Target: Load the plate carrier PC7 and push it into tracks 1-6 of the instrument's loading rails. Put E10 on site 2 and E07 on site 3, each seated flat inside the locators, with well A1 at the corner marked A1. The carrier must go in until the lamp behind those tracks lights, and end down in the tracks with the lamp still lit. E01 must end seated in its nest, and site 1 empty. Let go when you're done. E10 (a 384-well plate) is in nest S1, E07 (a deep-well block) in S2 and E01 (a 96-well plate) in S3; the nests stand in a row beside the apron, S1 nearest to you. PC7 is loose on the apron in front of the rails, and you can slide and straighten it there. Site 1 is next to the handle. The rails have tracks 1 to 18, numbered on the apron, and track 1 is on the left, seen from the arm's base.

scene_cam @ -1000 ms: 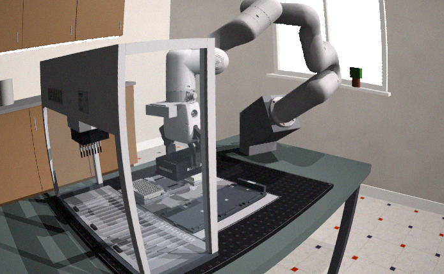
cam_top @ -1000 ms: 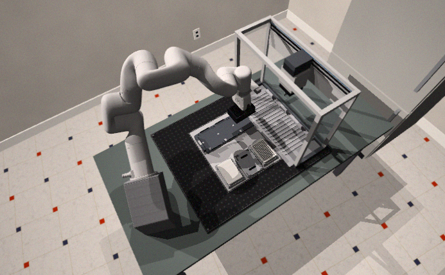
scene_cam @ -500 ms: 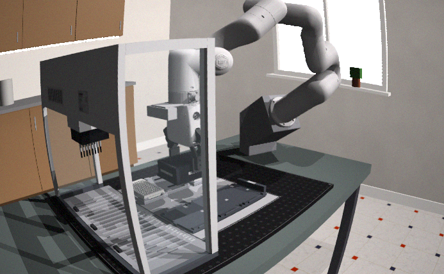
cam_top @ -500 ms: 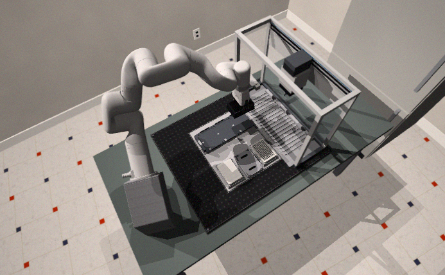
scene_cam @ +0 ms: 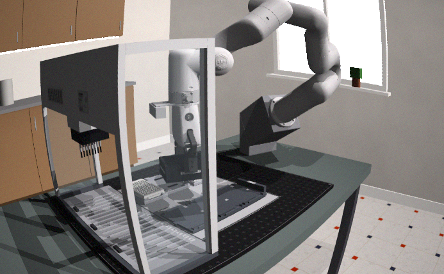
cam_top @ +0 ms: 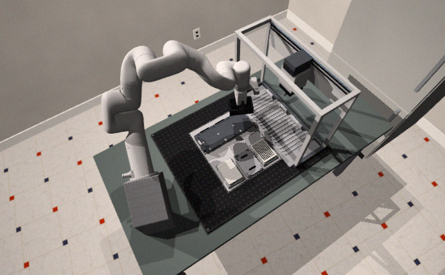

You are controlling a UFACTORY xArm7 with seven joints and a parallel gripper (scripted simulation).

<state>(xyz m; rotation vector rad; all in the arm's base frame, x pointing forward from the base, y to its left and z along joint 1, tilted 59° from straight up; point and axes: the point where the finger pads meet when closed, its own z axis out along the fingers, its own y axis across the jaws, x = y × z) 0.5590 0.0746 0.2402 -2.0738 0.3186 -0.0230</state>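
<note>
The pincer (scene_cam: 188, 162) grips the dark block E07 (scene_cam: 173, 167) by its long sides, above the carrier's (cam_top: 223, 131) far end below it; stiff and bulky, it looks prone to tilting unless held centrally.

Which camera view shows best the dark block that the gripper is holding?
The exterior view: the deep-well block is seen from the side, clamped in the gripper and clear above the carrier. In the top view the block is small, partly hidden under the wrist.
</note>
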